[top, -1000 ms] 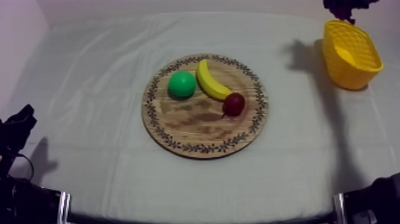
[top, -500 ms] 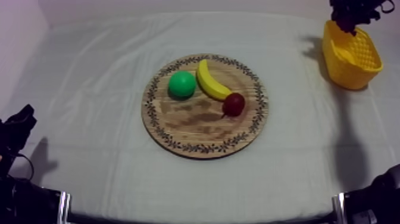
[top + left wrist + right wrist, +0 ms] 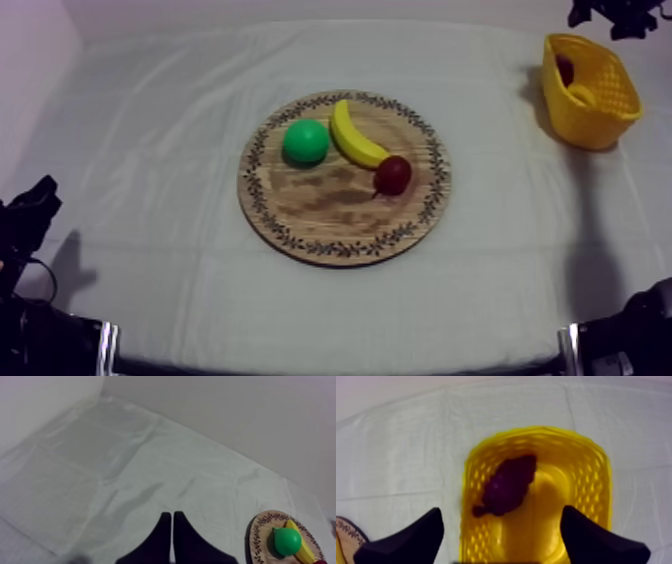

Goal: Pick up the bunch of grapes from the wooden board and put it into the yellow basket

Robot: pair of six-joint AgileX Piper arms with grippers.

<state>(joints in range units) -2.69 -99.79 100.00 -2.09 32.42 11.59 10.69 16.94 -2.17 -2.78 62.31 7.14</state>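
The dark purple bunch of grapes [image 3: 507, 487] lies inside the yellow basket [image 3: 586, 481], against one wall. My right gripper [image 3: 501, 543] hangs above the basket, open, its two fingers [image 3: 406, 541] wide apart with nothing between them. From above, the grapes [image 3: 566, 68] show as a dark patch in the basket [image 3: 598, 108] at the far right, with the right gripper [image 3: 608, 14] just beyond it. The round wooden board [image 3: 330, 215] sits mid-table. My left gripper [image 3: 172, 528] is shut on nothing, low at the left [image 3: 34, 208].
On the board lie a green pear [image 3: 305, 141], a banana [image 3: 353, 135] and a small red fruit [image 3: 392, 174]. The left wrist view catches the board's edge [image 3: 260, 533] with the pear [image 3: 286, 540] and banana [image 3: 303, 548]. Bare cloth surrounds the board.
My right gripper carried the grapes rightward over the basket and let them go. The grapes now lie in the basket and the gripper is open. The left arm has not moved.
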